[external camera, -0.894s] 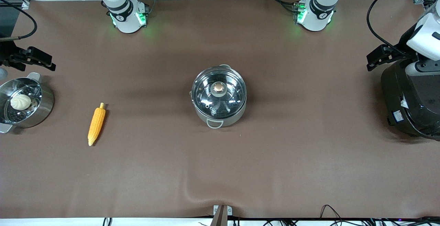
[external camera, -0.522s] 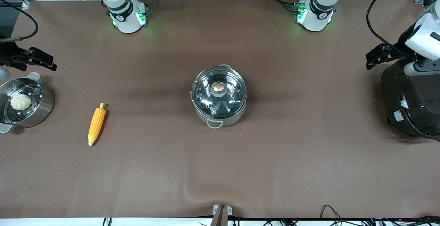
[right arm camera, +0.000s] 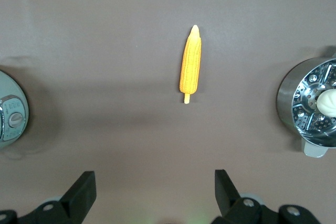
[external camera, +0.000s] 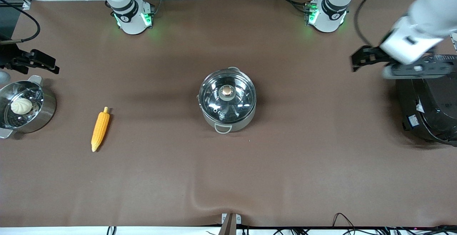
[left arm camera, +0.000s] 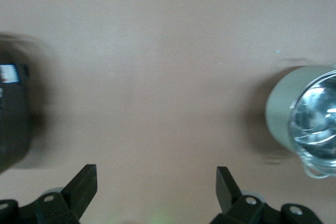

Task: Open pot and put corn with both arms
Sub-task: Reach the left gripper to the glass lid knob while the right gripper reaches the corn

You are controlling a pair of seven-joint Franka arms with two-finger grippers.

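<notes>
The steel pot stands mid-table with its glass lid and copper knob on. It also shows in the left wrist view, and its edge in the right wrist view. The corn lies on the table toward the right arm's end and shows in the right wrist view. My left gripper is open and empty over the table between the pot and the rice cooker; its fingers show spread apart in the left wrist view. My right gripper is open and empty over the table beside the steamer pot, apart from the corn.
A steel steamer pot with a white bun stands at the right arm's end, also in the right wrist view. A big black rice cooker stands at the left arm's end, under the left arm, also in the left wrist view.
My left arm has swung from over the rice cooker toward the pot. The right arm, pot and corn have not visibly moved.
</notes>
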